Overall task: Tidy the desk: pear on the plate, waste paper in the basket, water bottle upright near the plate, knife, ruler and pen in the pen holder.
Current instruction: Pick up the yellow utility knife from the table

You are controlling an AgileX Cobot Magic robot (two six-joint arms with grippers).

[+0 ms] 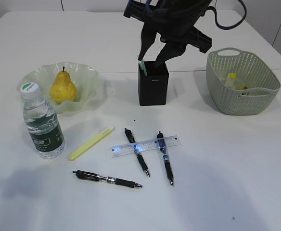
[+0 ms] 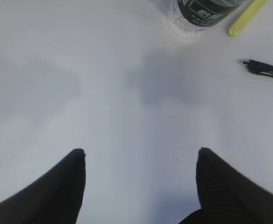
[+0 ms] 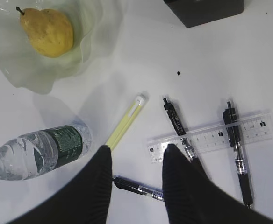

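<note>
Ruler: your short transparent plastic ruler point(image 1: 145, 145) lay flat, thin, slippery over two pens; pinch an end.
Left gripper point(image 2: 141, 161): wide open, empty.
Right gripper point(image 3: 137, 156): part-open, empty.

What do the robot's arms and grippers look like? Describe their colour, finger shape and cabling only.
Both are black. The left gripper has two matte fingers tapering to rounded tips, with fine ribbing on the inner faces. The right gripper has similar dark, tapered fingers. In the exterior view, the arm is black and angular, with a black cable looping off it. No markings are visible.
</note>
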